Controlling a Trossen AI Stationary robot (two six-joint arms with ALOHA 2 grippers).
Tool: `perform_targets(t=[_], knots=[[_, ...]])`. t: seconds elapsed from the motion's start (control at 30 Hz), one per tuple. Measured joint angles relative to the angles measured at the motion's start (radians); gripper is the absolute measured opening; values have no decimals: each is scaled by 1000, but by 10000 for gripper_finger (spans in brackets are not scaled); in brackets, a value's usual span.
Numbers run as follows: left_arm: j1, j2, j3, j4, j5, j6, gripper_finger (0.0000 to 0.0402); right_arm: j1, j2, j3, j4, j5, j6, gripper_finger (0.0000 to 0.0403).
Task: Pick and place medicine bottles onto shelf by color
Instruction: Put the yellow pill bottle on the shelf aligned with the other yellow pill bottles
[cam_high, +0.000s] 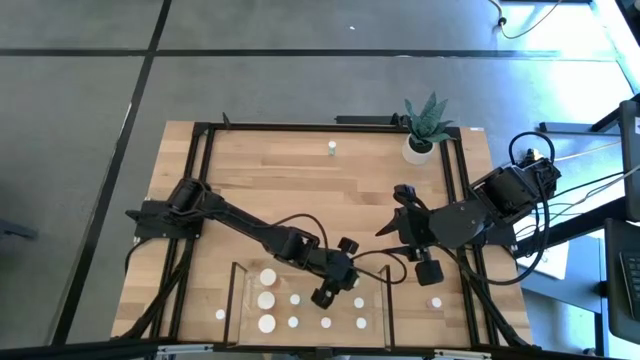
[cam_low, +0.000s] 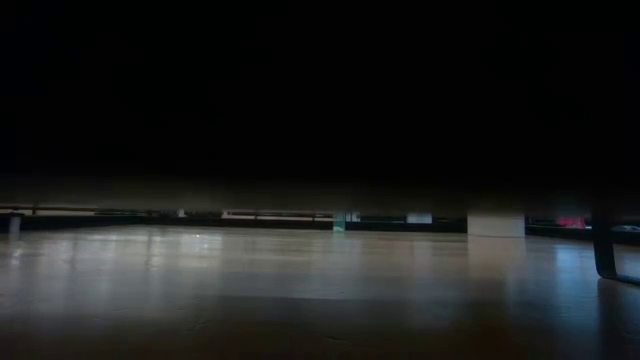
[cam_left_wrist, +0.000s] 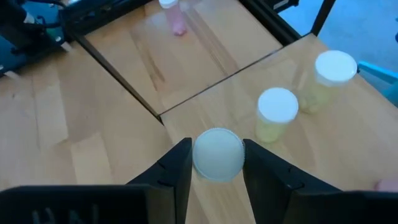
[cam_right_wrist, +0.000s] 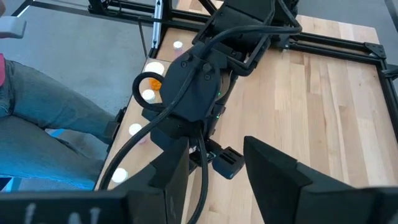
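My left gripper (cam_high: 323, 296) reaches over the clear shelf (cam_high: 375, 285) at the table's near edge and is shut on a small medicine bottle (cam_left_wrist: 217, 154) with a white cap. Beyond it on the shelf stand two yellowish bottles (cam_left_wrist: 277, 113) (cam_left_wrist: 333, 71). More white-capped bottles stand on the shelf, three of them wide (cam_high: 267, 299). A pink bottle (cam_left_wrist: 175, 15) stands on the table to the right of the shelf. A greenish bottle (cam_high: 331, 149) stands near the far edge. My right gripper (cam_right_wrist: 214, 144) waits open above the table's right middle. My left gripper has the bottle's white cap (cam_left_wrist: 198, 155) pinched between its two fingers, one on each side. The fingers slant down at it from the table's far left. The cap hides the bottle's body, so whether its bottom stands on the shelf does not show.
A white pot with a spiky green plant (cam_high: 424, 130) stands at the far right corner. Dark frame bars (cam_high: 462, 200) run along the table's sides. One small bottle (cam_high: 220, 314) stands left of the shelf. A person's grey-clad leg (cam_right_wrist: 50, 112) shows beyond the near edge.
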Motion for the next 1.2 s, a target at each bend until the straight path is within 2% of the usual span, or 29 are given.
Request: perform_targets(t=[1.2], knots=[[7,63,-2,41,49,-2,117,0,0,0,16,0,-1,156]])
